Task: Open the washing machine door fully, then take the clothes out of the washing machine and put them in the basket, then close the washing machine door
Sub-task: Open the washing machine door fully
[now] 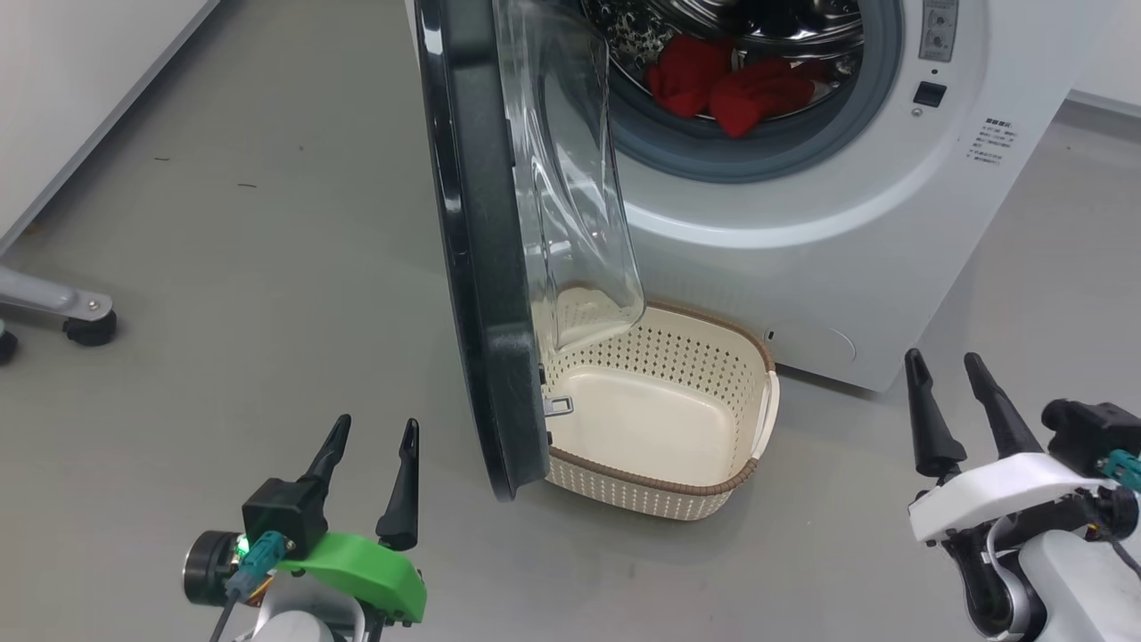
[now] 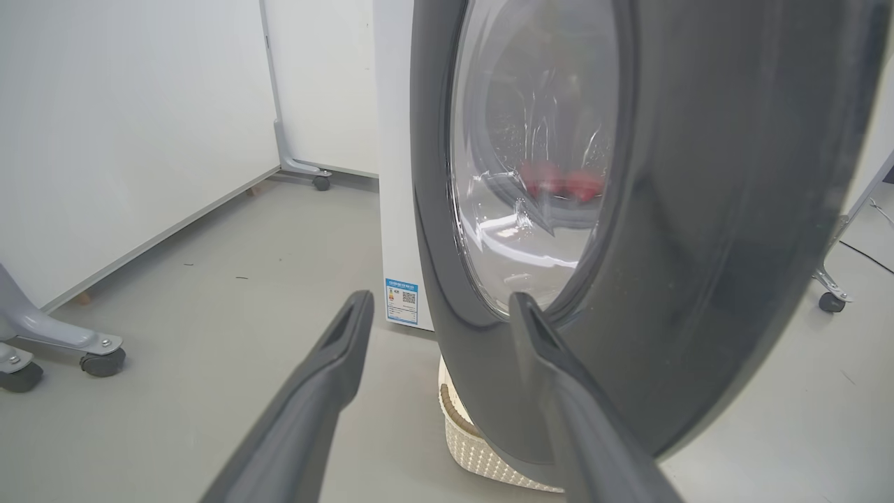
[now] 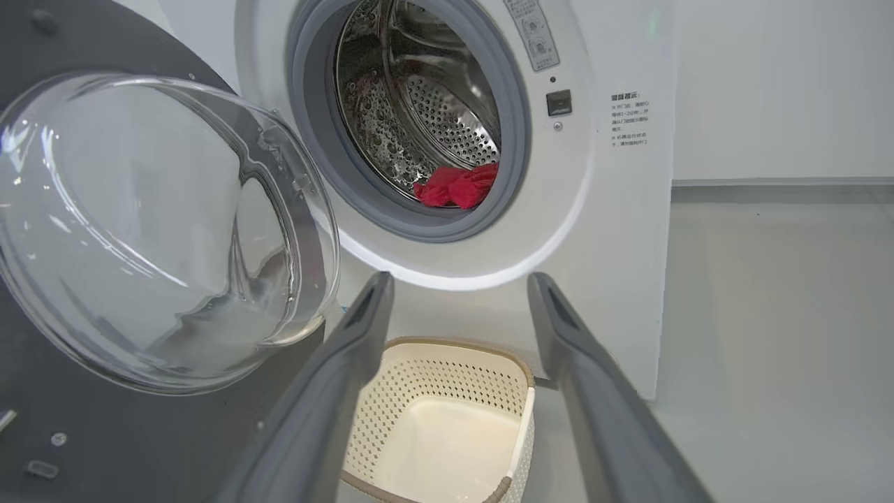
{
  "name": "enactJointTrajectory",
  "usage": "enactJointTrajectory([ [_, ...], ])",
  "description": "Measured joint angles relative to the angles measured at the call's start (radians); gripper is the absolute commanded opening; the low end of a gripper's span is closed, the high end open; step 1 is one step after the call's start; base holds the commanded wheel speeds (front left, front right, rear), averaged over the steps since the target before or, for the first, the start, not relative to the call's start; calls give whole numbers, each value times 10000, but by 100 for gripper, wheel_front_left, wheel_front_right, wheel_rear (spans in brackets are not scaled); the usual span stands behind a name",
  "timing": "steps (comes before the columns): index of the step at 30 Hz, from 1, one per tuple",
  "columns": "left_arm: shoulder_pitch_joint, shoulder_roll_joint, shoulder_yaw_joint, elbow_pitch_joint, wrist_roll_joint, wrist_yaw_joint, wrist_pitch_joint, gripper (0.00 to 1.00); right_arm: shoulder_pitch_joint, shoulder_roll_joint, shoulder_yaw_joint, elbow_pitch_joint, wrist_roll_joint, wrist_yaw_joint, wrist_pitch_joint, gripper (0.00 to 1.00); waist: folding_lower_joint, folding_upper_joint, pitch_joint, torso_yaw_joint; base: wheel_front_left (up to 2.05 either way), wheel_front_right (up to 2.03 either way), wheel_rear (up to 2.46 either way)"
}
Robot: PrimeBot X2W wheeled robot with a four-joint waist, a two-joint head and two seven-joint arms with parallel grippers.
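Note:
The washing machine [image 1: 856,259] stands ahead with its door [image 1: 486,267] swung out toward me, roughly square to the front and edge-on in the head view. Red clothes [image 1: 726,85] lie low in the steel drum [image 3: 419,105]; the right wrist view shows the clothes [image 3: 457,187] too. The cream basket [image 1: 713,486] sits on the floor below the opening, partly under the door, and holds nothing. My left gripper [image 1: 374,435] is open, low and left of the door rim [image 2: 698,209]. My right gripper [image 1: 945,366] is open, right of the basket [image 3: 419,363], holding nothing.
Grey floor [image 1: 223,267] spreads to the left of the door. A wheeled frame foot [image 1: 85,321] stands at the far left by a white wall panel [image 2: 126,126]. Another castor [image 2: 831,302] sits on the right beyond the door.

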Motion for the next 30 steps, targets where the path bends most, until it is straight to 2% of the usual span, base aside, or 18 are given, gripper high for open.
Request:
enactJointTrajectory([
  [6, 14, 36, 58, -8, 0, 31, 19, 100, 4, -159, 144, -468, -1954, -587, 259, 100, 0, 0, -23, -25, 0, 0, 0],
  [8, 20, 54, 73, -35, 0, 59, 44, 100, 12, -23, -357, -1020, -2677, -918, 303, 100, 0, 0, -15, -47, 0, 0, 0],
  [11, 21, 61, 73, -54, 0, 61, 54, 100, 111, 178, -533, -1319, -3160, -1083, 303, 100, 0, 0, 4, -70, 0, 0, 0],
  [14, 22, 73, 73, -67, 0, 63, 54, 100, 530, 495, -652, -1440, -3298, -1212, 303, 100, 0, 0, 18, -86, 0, 0, 0],
  [18, 24, 75, 84, -84, 0, 71, 56, 100, 1059, 796, -807, -1522, -3532, -1221, 303, 100, 0, 0, 29, -104, 0, 0, 0],
  [30, 182, 79, 86, -88, 0, 73, 136, 100, 1683, 1243, -1097, -1544, -4149, -1308, 303, 100, 0, 0, 2, -169, 0, 0, 0],
])
